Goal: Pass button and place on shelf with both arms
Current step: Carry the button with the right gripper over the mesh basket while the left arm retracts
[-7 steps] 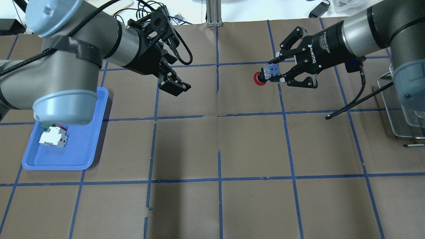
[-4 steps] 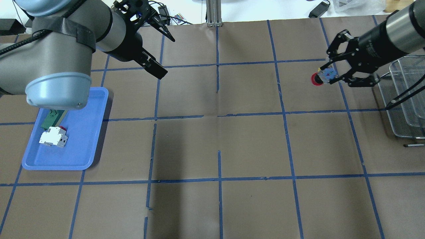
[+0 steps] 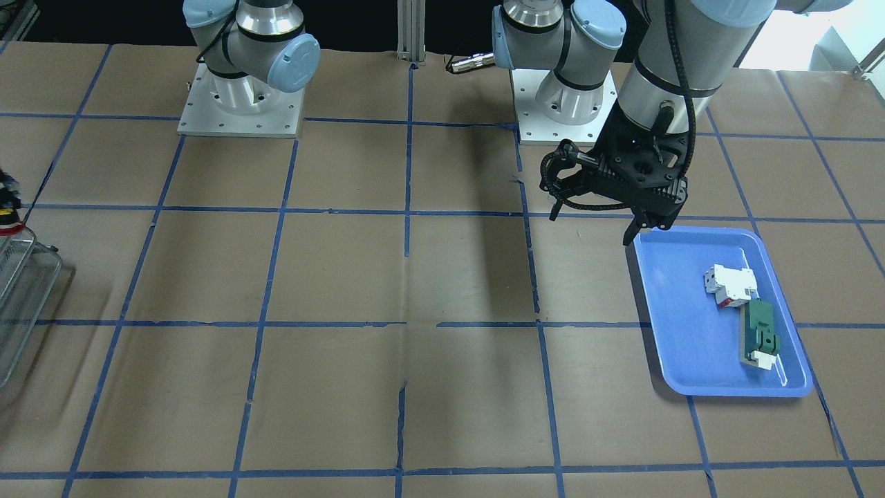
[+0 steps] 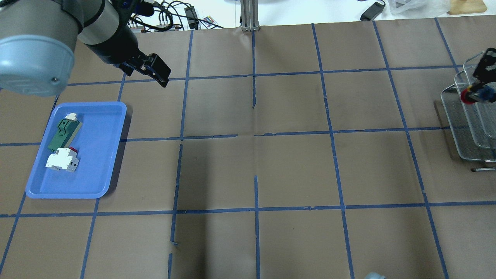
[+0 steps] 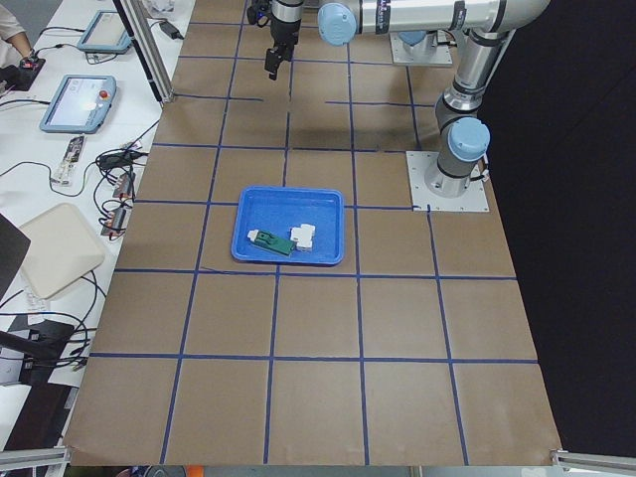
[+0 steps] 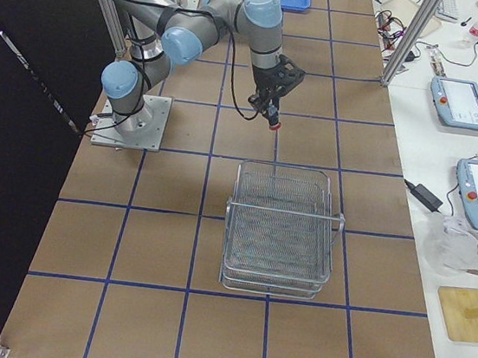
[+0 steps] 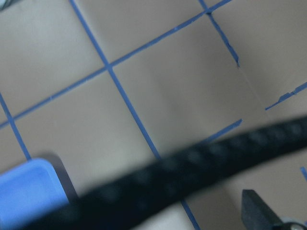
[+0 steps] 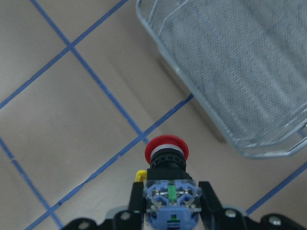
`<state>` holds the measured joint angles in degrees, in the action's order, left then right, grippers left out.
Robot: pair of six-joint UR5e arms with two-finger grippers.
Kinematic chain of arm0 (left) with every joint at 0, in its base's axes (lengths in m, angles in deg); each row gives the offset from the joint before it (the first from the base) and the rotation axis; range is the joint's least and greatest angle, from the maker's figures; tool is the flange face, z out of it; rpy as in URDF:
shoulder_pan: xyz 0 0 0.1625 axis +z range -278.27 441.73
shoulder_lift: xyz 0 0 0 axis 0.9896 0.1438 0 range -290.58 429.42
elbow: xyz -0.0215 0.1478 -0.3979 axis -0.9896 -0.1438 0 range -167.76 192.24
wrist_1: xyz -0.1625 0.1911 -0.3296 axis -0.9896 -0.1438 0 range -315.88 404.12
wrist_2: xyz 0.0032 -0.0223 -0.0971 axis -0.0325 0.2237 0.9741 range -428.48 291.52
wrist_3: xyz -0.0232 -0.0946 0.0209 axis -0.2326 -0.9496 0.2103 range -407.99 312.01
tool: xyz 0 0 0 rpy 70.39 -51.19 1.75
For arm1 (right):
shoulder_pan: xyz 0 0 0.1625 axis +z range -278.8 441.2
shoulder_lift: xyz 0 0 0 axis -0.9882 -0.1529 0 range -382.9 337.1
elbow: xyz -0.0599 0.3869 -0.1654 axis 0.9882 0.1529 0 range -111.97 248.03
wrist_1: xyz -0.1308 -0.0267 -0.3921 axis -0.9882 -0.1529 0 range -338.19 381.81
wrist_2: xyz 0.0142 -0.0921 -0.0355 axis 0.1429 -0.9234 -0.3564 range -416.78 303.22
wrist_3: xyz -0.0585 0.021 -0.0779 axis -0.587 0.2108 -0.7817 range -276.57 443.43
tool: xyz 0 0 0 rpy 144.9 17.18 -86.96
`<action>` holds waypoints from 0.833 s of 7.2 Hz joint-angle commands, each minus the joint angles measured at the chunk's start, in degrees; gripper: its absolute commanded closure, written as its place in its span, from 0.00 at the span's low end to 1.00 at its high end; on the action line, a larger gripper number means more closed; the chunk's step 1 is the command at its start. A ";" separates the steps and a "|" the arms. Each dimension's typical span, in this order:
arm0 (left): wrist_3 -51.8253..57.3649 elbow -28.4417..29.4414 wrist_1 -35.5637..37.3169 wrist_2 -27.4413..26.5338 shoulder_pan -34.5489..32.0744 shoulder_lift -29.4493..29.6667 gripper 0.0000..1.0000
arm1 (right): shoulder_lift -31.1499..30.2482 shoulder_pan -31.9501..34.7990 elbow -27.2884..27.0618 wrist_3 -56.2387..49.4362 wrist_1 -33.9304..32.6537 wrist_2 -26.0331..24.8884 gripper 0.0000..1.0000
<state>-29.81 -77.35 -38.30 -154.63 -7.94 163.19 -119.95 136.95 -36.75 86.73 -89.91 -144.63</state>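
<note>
Right gripper (image 8: 171, 194): fingers closed on the bluish base of the button (image 8: 167, 147), with its red cap pointing away from the wrist. The button is held above the table near its right end, just short of the shelf (image 6: 282, 237) and not touching it. Left gripper (image 4: 157, 73): jaws apart, nothing held, raised above the table's left end near the blue tray (image 4: 100, 162).

No writing, label, brand or number can be read in any view.
</note>
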 commanded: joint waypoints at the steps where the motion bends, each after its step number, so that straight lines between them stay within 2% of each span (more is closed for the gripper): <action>1: -11.55 2.23 -13.96 2.98 0.45 -0.50 0.00 | 1.32 -3.10 -0.43 -13.10 -11.26 -6.08 1.00; 2: -18.29 1.70 -14.08 4.83 1.76 -1.30 0.00 | 4.72 -3.10 -0.43 -13.49 -15.42 -6.54 1.00; 3: -22.97 2.30 -14.00 4.33 3.08 -2.00 0.00 | 7.46 -3.37 -0.43 -15.58 -20.50 -6.46 1.00; 4: -23.10 1.79 -14.17 4.15 3.70 -3.14 0.00 | 9.57 -3.72 -0.43 -17.52 -24.21 -6.37 1.00; 5: -24.06 1.61 -14.87 3.45 3.36 -4.37 0.00 | 10.38 -3.72 -0.43 -17.10 -24.77 -6.28 0.89; 6: -26.77 1.52 -16.44 -0.82 3.62 -4.47 0.00 | 10.38 -4.76 -0.43 -17.01 -24.51 -5.93 0.65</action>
<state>-53.92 -75.66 -53.27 -151.96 -4.54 159.33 -110.20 133.03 -37.17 69.84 -113.77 -150.85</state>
